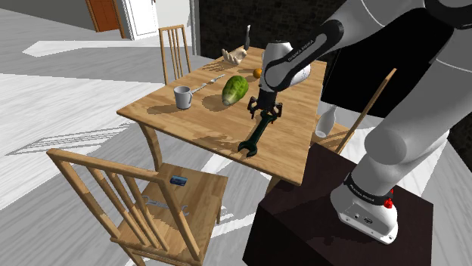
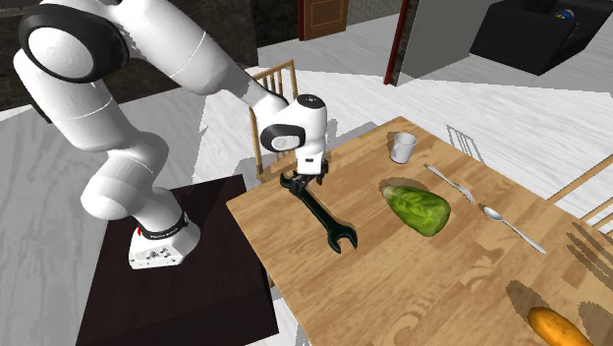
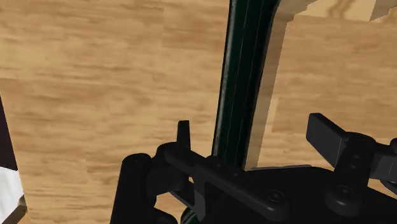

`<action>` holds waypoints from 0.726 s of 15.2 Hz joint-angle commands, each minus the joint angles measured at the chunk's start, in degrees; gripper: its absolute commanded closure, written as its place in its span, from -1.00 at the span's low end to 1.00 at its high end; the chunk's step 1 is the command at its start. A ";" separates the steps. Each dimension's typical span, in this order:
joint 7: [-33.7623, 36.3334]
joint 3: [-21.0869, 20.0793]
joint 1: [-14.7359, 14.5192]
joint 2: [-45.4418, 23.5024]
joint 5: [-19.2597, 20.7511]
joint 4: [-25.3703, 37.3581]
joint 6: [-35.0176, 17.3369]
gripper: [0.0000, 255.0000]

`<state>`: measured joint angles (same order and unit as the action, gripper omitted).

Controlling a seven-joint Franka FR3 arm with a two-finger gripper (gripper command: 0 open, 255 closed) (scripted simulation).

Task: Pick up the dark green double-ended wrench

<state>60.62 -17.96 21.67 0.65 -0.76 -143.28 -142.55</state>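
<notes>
Wide-open all-black two-finger pincer, low over the light wooden plank surface. Nothing clasped: black fingers well apart on either side of the tool's shaft, with bare wood visible between each finger and the shaft.

Directly between those fingers: one end of the glossy dark green double-ended wrench, apparently lying flat on the surface. Runs down and slightly left from the pincer in the shoulder view. Flat, narrow shaft with raised long edges and a forked head at each end. Casts a soft shadow alongside in the wrist view.

Surface: pale boards, clear grain, square corners. Beside it, the black box stand.

Farther from the pincer, well apart from the wrench:
- mottled green oblong vegetable, rounded and smooth;
- plain white cup, upright;
- thin grey metal fork and grey metal spoon, lying flat;
- smooth elongated orange item near the far corner.

Around the surface: slatted wooden chair.
</notes>
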 commanded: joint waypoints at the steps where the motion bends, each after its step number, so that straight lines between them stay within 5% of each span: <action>1: 6.03 0.65 0.77 -4.53 2.51 0.94 -3.67 -1.00; 11: 10.82 2.56 0.03 -12.17 7.20 1.32 -10.65 -1.00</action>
<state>71.31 -15.48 21.75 -11.28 6.26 -141.86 -152.84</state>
